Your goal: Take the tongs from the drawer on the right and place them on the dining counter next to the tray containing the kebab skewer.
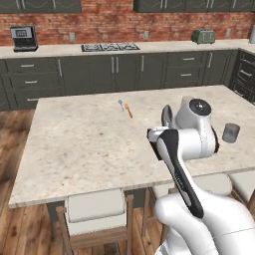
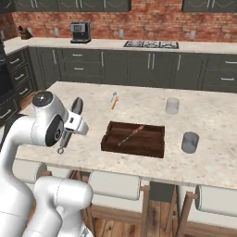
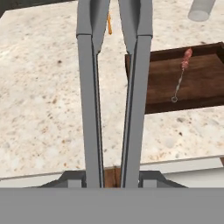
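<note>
Spanning the right base view, the dining counter (image 2: 139,109) carries the tray (image 2: 134,138) with its kebab skewer (image 2: 131,135). At the tray's 9 o'clock, the gripper (image 3: 112,177) is clamped on the tongs (image 3: 113,87) above the counter.

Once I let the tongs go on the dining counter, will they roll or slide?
Probably not roll: the tongs, gripped in the gripper, have two flat narrow arms. Smooth metal on the polished dining counter may skid a little, so release low, left of the tray.
</note>
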